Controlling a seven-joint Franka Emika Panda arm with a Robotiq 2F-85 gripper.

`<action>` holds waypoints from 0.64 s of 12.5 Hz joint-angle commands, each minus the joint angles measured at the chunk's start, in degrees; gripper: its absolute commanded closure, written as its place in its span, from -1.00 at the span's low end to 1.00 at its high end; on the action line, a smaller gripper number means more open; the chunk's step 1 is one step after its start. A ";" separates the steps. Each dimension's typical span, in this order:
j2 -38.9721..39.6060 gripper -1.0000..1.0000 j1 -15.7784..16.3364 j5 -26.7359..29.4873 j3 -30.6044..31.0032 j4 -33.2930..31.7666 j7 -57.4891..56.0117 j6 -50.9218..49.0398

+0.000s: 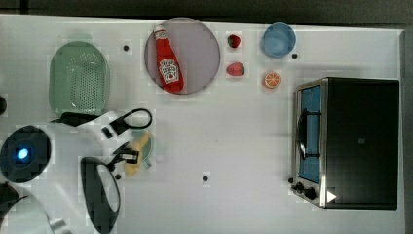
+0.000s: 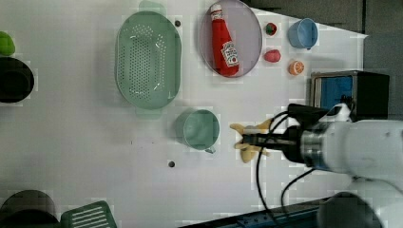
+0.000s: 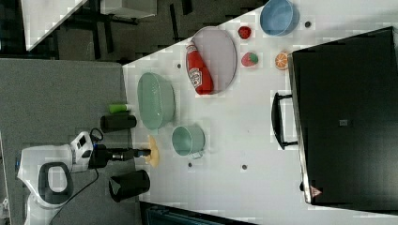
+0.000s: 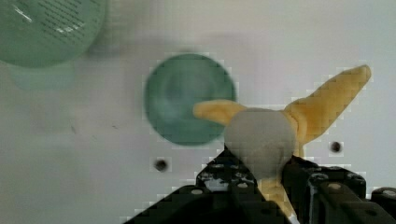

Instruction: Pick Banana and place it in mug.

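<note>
White worktop [image 1: 243, 146] carried everything, the black oven [image 1: 350, 141] biggest at the top view's right. Next came the green basket [image 2: 148, 59], then the grey plate [image 2: 249, 28] with a ketchup bottle [image 2: 225, 42] lying on it. A blue cup [image 2: 302, 33] stood beyond two strawberries [image 2: 272, 56] and an orange slice [image 2: 295, 68]. The mug [image 2: 198, 129] stood below the basket in the left view. The gripper [image 2: 247, 141] was clamped on the banana [image 2: 250, 137], which hung just beside the mug, on the left view's right, above the worktop.
</note>
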 commanded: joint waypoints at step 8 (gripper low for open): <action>13.20 0.36 -0.61 -1.73 0.90 -4.46 17.84 15.60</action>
